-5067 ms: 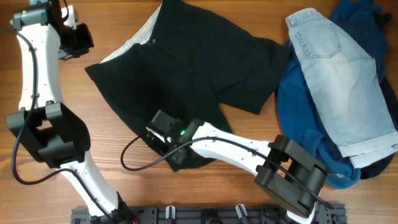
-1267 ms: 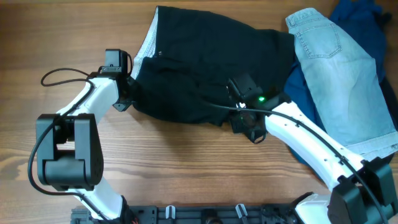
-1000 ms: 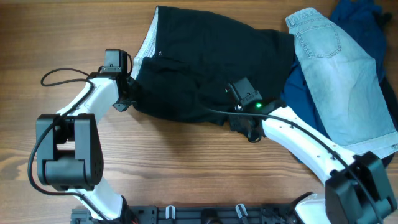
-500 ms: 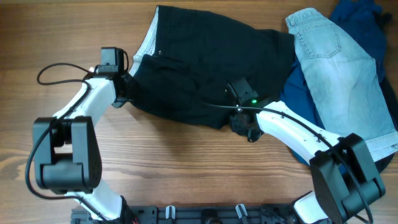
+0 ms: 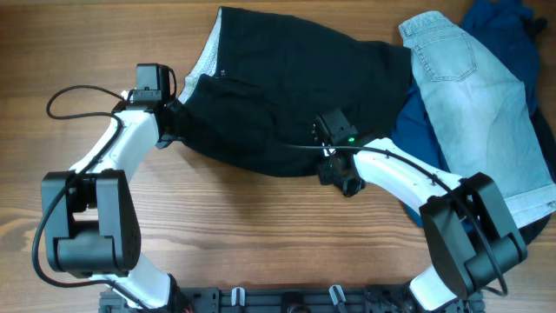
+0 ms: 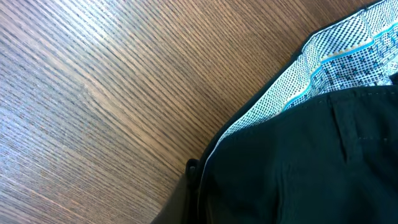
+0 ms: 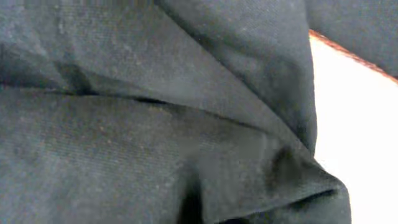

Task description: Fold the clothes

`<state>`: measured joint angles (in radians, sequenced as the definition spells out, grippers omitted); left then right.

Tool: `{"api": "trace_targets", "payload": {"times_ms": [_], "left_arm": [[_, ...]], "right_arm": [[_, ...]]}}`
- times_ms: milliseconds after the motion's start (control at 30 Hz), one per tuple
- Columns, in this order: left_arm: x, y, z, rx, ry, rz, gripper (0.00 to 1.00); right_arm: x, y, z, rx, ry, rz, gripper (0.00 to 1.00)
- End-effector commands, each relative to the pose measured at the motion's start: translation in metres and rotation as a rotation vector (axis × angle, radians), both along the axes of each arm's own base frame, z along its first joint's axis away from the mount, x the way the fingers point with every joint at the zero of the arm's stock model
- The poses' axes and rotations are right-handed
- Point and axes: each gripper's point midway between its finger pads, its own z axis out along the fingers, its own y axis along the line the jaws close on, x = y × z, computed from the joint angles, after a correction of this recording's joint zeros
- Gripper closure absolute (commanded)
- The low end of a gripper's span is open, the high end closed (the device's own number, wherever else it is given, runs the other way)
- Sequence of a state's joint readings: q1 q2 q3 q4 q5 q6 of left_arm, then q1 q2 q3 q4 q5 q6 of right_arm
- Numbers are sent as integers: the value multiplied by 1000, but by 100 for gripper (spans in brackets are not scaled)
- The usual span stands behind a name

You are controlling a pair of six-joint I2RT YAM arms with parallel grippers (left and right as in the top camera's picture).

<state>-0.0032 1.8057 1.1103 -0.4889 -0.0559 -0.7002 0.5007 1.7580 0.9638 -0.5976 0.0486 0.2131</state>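
Left arm and right arm have glossy white links joined by bulky black joint housings. The left gripper and right gripper are black. A thin black cable loops off the left arm. A green light glows on the right wrist.

Black cloth is filling nearly the whole frame, its folds running diagonally from the upper left toward a bunched corner at the lower right, while a washed-out patch of tabletop is showing along the right edge, turning reddish brown at the upper right.
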Motion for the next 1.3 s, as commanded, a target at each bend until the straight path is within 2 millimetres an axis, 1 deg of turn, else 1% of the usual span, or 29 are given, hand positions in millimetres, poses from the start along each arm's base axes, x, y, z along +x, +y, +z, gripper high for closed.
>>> {"api": "trace_targets", "payload": {"times_ms": [0, 67, 100, 133, 167, 233, 267, 367, 400, 467, 500, 533, 567, 600, 633, 700, 733, 800, 867, 900, 933, 1000, 1033, 1067, 1133, 1167, 1200, 1233, 1267], "left_arm": [[5, 8, 12, 44, -36, -31, 96], [8, 8, 25, 52, -67, -46, 96], [11, 8, 39, 63, -101, -67, 96], [14, 8, 56, 77, -143, -90, 96], [15, 8, 67, 93, -170, -109, 96], [13, 14, 104, 155, -251, -135, 96], [11, 17, 122, 176, -292, -143, 96], [-9, 28, 188, 212, -439, -125, 96], [-17, 31, 208, 219, -483, -112, 96], [-37, 36, 256, 236, -591, -88, 96], [-43, 35, 273, 241, -633, -83, 96], [-53, 35, 296, 247, -693, -78, 96], [-63, 34, 318, 253, -754, -72, 96], [-79, 33, 347, 262, -837, -64, 96], [-90, 32, 365, 268, -888, -59, 96], [-110, 31, 386, 275, -960, -51, 96], [-118, 30, 393, 277, -986, -49, 96], [-121, 30, 396, 277, -997, -47, 96], [-110, 30, 387, 267, -965, -50, 96], [-100, 30, 380, 256, -942, -55, 96], [-76, 23, 370, 223, -925, -94, 96], [-43, 16, 361, 187, -928, -136, 96], [-16, 11, 360, 168, -959, -162, 96], [0, 9, 361, 161, -991, -175, 96], [38, 6, 371, 150, -1107, -177, 96], [49, 3, 382, 154, -1169, -184, 96], [56, -2, 395, 156, -1224, -191, 96], [61, -10, 422, 157, -1304, -204, 96], [61, -13, 435, 160, -1333, -210, 96]], "right_arm": [[-10, -6, -3, -34, 73, -4, 96], [-2, -2, 24, -19, 45, -3, 96], [4, 1, 48, -4, 16, 0, 95], [8, 3, 68, 7, -5, 5, 94], [11, 5, 86, 15, -27, 19, 94], [15, 7, 126, 34, -72, 37, 95], [16, 7, 152, 42, -104, 50, 96], [15, 0, 210, 73, -184, 56, 95], [14, -4, 224, 81, -202, 50, 96], [12, -15, 253, 100, -251, 22, 96], [11, -21, 268, 108, -276, 8, 96], [9, -25, 276, 114, -292, -1, 96], [6, -32, 290, 121, -318, -16, 96], [-1, -41, 310, 134, -358, -35, 96], [-7, -45, 321, 142, -382, -39, 96], [-19, -50, 341, 155, -423, -31, 96], [-24, -52, 349, 162, -446, -25, 96], [-27, -55, 357, 165, -479, -20, 96], [-20, -53, 357, 152, -496, 7, 96], [-13, -50, 356, 143, -502, 28, 96], [3, -45, 352, 126, -512, 56, 96], [35, -35, 346, 98, -543, 101, 96], [62, -31, 344, 69, -590, 108, 96], [81, -28, 345, 50, -633, 115, 96], [128, -24, 357, 36, -766, 128, 96], [150, -28, 369, 31, -852, 117, 96], [168, -34, 388, 32, -952, 97, 96], [181, -45, 413, 40, -1060, 61, 96], [185, -52, 430, 42, -1118, 57, 96]]}}
